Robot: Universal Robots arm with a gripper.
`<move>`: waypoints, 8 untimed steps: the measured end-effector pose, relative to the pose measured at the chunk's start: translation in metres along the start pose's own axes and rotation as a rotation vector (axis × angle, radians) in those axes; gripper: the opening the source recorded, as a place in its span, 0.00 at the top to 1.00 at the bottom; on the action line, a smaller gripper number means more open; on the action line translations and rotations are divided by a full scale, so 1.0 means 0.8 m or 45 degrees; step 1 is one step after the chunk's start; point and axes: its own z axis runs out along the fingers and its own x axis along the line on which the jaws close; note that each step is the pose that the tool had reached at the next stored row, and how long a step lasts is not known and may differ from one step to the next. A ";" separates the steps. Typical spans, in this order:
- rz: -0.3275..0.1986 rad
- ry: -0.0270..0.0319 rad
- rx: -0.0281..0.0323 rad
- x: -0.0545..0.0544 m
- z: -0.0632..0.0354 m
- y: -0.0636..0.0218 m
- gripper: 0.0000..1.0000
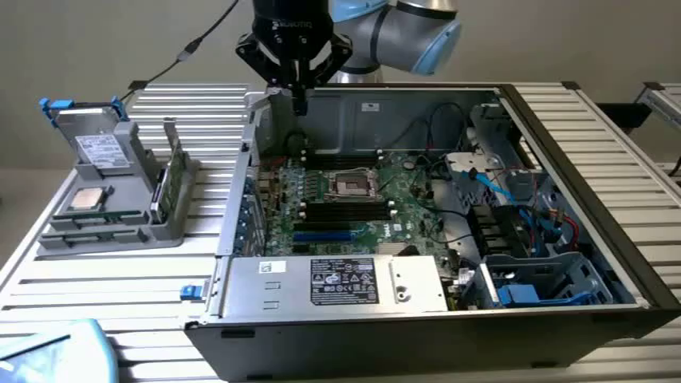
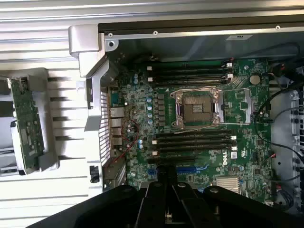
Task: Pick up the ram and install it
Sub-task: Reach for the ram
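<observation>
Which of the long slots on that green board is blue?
The blue slot is the one nearest the silver labelled box; the black slots flank the socket.

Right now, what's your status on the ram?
Pincer shut, empty-looking, above the open case. Ram looks parked in the tray. Memory slots bare, no cable over them.

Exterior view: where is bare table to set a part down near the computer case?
Free: the slatted table in front of the grey parts holder, beside the computer case; also the strip on the exterior view's right of the case. Crowded: inside the case among cables, and the holder itself.
</observation>
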 end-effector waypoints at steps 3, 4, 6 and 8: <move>0.000 0.0001 0.0000 0.000 0.000 0.000 0.90; 0.000 0.0000 0.0000 0.000 0.000 0.000 0.90; 0.000 0.0000 -0.0001 0.000 0.000 0.000 0.90; 0.000 0.0000 0.0000 0.000 0.000 0.000 0.90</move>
